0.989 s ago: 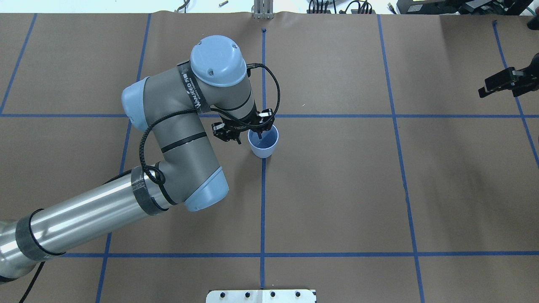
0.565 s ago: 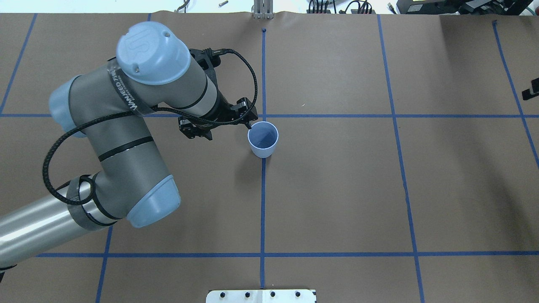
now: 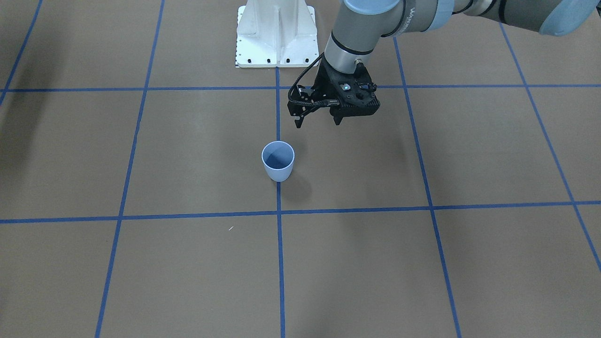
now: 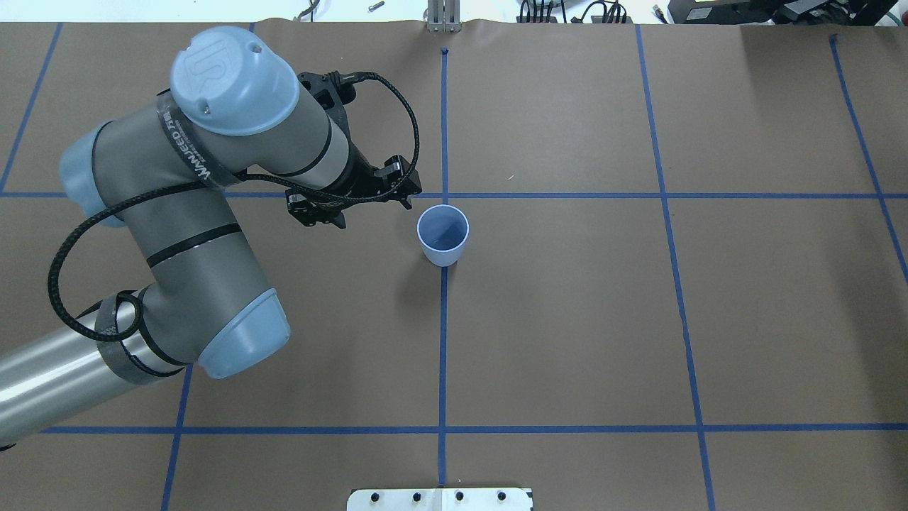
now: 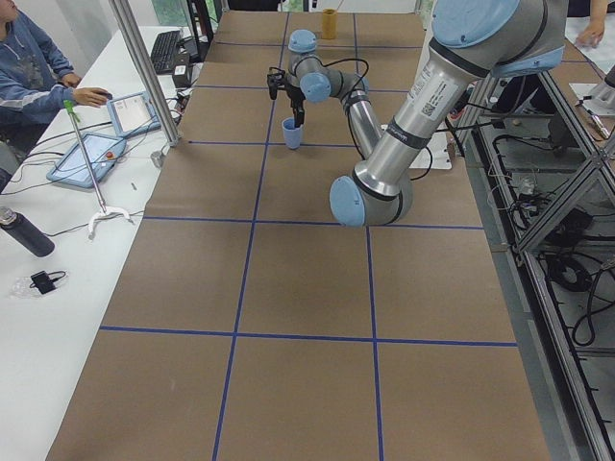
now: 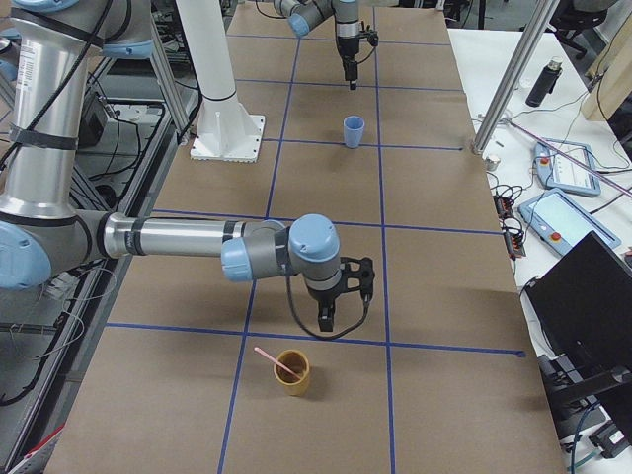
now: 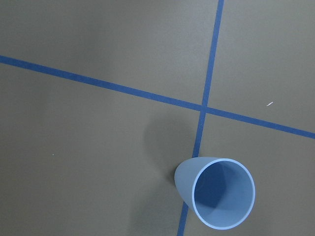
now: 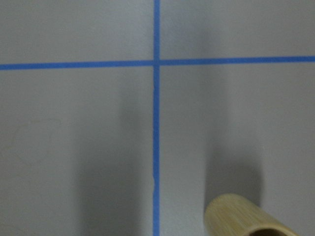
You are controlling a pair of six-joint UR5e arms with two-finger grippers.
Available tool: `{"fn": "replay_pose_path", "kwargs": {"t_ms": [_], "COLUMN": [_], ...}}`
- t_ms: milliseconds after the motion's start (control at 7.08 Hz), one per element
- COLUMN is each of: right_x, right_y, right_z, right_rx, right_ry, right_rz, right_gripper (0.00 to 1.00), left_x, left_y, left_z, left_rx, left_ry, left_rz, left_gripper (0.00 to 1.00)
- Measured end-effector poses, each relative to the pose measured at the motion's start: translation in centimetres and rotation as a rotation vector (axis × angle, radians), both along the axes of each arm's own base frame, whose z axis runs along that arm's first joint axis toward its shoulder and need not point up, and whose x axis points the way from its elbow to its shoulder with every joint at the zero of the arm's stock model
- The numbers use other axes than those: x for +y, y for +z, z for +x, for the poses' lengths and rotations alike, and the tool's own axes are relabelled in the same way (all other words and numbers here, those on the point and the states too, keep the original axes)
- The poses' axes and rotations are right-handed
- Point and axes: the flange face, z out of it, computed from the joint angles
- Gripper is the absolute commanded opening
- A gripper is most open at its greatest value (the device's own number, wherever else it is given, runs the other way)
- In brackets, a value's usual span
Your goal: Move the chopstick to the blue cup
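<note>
The blue cup (image 4: 443,234) stands upright on a blue tape line near the table's middle and holds nothing; it also shows in the front view (image 3: 278,161) and the left wrist view (image 7: 221,199). My left gripper (image 4: 372,213) is open and empty, raised just to the cup's left; in the front view (image 3: 317,123) its fingers hang spread apart. One pale pink chopstick (image 6: 272,358) leans in a tan cup (image 6: 291,373) at the table's right end. My right gripper (image 6: 344,308) hovers just beside that cup; I cannot tell whether it is open or shut.
The tan cup's rim shows at the bottom of the right wrist view (image 8: 251,219). The white robot base plate (image 3: 274,33) sits on the robot's side of the table. A person (image 5: 29,67), tablets (image 6: 573,168) and a metal post (image 6: 513,79) line the far table edge.
My left gripper has pulled back from over the blue cup's rim to the cup's left, and the arm has swung left. My right gripper has left the overhead view past its right edge.
</note>
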Motion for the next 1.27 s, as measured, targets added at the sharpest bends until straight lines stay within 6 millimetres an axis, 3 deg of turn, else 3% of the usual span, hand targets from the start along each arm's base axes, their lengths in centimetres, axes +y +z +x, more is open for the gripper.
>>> {"fn": "replay_pose_path", "kwargs": {"t_ms": [282, 424, 706, 847, 1271], "right_x": [5.9, 7.5, 9.0, 9.2, 9.5], "right_y": [3.5, 4.5, 5.7, 6.0, 6.6], "right_z": [1.8, 2.2, 2.4, 2.5, 2.7], "right_rx": [0.028, 0.046, 0.059, 0.059, 0.051], "right_ry": [-0.003, -0.008, -0.020, -0.019, -0.011], "right_rz": [-0.034, -0.047, -0.060, -0.065, -0.076], "right_gripper": [0.90, 0.73, 0.08, 0.00, 0.00], "left_x": [0.0, 0.0, 0.0, -0.1, 0.0], "left_y": [0.1, 0.1, 0.2, 0.2, 0.9], "left_z": [0.2, 0.2, 0.2, 0.2, 0.1], "left_rx": [-0.003, -0.003, -0.004, -0.005, -0.009], "left_ry": [0.001, 0.001, 0.000, -0.001, 0.000], "left_rz": [-0.003, -0.003, -0.003, -0.004, -0.008], "left_gripper": [0.98, 0.98, 0.98, 0.98, 0.98]}}
